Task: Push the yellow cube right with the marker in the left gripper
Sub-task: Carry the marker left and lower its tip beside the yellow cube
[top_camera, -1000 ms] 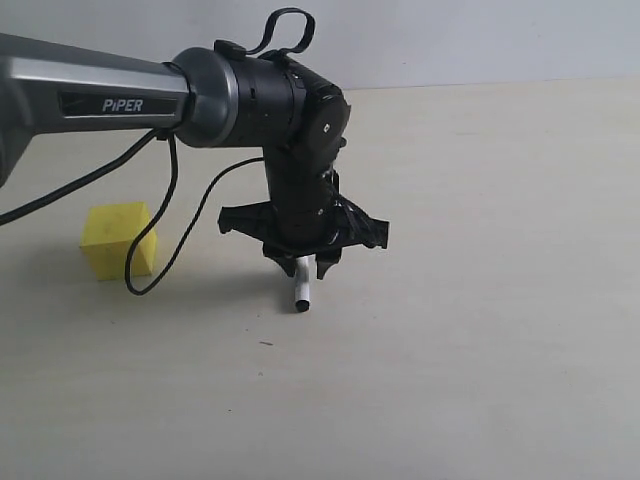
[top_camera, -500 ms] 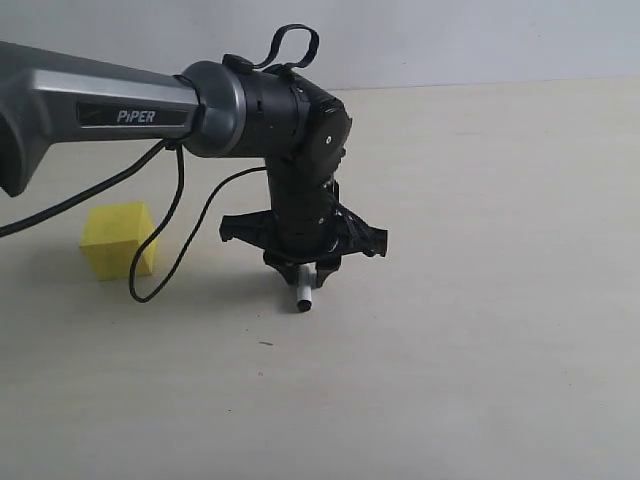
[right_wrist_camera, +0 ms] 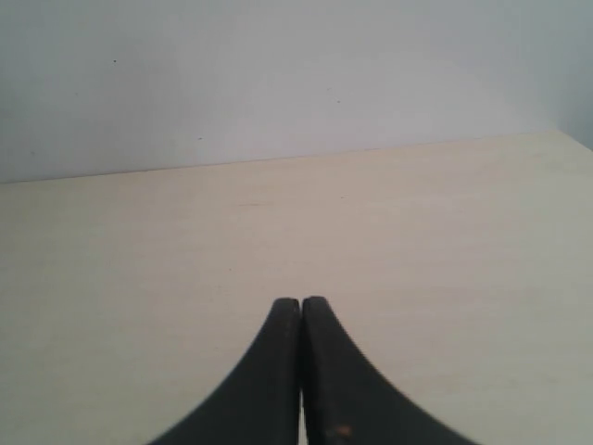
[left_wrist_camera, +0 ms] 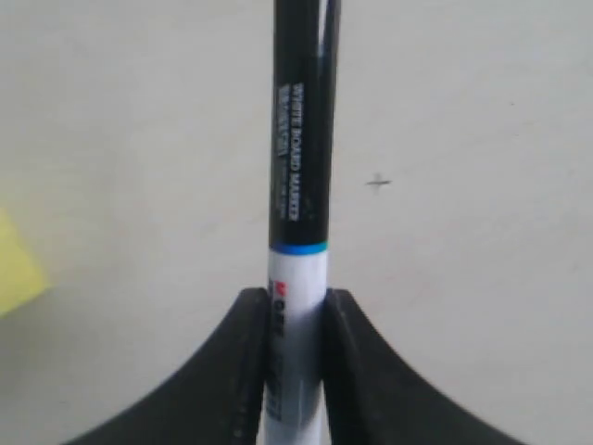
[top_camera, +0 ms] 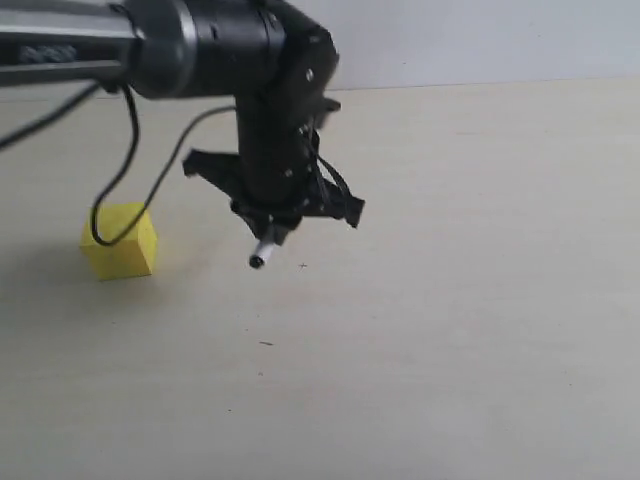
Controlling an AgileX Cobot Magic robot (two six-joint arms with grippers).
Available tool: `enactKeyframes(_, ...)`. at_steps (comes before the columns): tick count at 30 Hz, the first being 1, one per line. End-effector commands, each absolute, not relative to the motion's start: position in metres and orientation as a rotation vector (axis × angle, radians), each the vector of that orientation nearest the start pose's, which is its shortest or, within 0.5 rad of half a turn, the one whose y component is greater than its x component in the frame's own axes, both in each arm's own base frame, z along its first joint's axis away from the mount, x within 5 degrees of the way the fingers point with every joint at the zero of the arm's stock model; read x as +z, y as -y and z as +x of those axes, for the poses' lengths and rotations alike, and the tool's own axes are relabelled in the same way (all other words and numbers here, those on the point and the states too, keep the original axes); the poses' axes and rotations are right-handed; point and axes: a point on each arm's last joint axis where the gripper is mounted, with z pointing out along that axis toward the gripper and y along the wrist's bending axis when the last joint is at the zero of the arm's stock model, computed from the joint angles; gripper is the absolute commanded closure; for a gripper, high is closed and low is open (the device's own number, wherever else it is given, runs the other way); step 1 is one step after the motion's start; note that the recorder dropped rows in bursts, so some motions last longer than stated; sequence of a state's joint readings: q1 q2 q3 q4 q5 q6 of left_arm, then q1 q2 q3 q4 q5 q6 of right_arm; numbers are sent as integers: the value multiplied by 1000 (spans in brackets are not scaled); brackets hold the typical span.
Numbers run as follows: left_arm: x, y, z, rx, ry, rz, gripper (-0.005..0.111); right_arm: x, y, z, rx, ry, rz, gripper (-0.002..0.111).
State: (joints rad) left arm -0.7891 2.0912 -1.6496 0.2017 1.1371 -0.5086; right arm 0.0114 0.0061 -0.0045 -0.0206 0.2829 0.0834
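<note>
- Tabletop [top_camera: 480,300]: pale beige, matte; carries the cube.
- Wall [top_camera: 480,40]: plain, light grey-white, behind the far edge of the tabletop.
- Left arm [top_camera: 200,45]: grey tube into black wrist, enters from the left of the exterior view, wrist bent downward. Blurred.
- Cable [top_camera: 125,170]: black, hangs off the arm in a loop; the loop's lowest part crosses in front of the cube's top.
- Left gripper [top_camera: 272,230]: points down over the tabletop. Fingers [left_wrist_camera: 241,371] narrow, clamped on the marker's white barrel, one on each side.
- Right gripper [right_wrist_camera: 301,311]: seen in its own wrist view only. Fingers pressed together, nothing between them; bare tabletop and wall ahead.
- Cube [top_camera: 120,242]: yellow, sits on the tabletop, left of the left gripper in the exterior view, well apart from the marker. One corner shows at the edge of the left wrist view [left_wrist_camera: 14,269].
- Marker [left_wrist_camera: 298,139]: black section with white print, thin blue ring, then white barrel. In the exterior view a short end [top_camera: 262,252] sticks out below the fingers, tilted toward the cube's side. It does not touch the tabletop.
- Small cross mark [left_wrist_camera: 377,183] on the tabletop, beside the marker.
</note>
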Motion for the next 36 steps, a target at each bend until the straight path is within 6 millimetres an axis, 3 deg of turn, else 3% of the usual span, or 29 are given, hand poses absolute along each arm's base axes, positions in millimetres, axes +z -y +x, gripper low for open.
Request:
enactKeyframes(1, 271, 252, 294, 269, -2735, 619, 107, 188, 0, 55, 35, -1766, 49, 108)
enactKeyframes(5, 322, 191, 266, 348, -2596, 567, 107, 188, 0, 55, 35, -1766, 49, 108)
enactKeyframes(9, 343, 117, 242, 424, -2564, 440, 107, 188, 0, 55, 35, -1766, 49, 108)
enactKeyframes(11, 348, 73, 228, 480, -2571, 361, 107, 188, 0, 55, 35, -1766, 49, 108)
enactKeyframes(15, 329, 16, 211, 630, -2671, 362, 107, 188, 0, 55, 35, -1766, 49, 108)
enactKeyframes(17, 314, -2, 210, 673, -2718, 378, 107, 188, 0, 55, 35, -1766, 49, 108)
enactKeyframes(22, 285, -13, 232, 614, -2532, 573, 107, 188, 0, 55, 35, -1766, 49, 108)
enactKeyframes(30, 226, -8, 267, 720, -2379, 1589, 107, 188, 0, 55, 35, -1764, 48, 108)
enactKeyframes(33, 212, -11, 281, 719, -2339, 1737, 107, 188, 0, 55, 35, -1766, 49, 108)
enactKeyframes(36, 201, -23, 294, 706, -2382, 1766, 107, 188, 0, 55, 35, -1766, 49, 108)
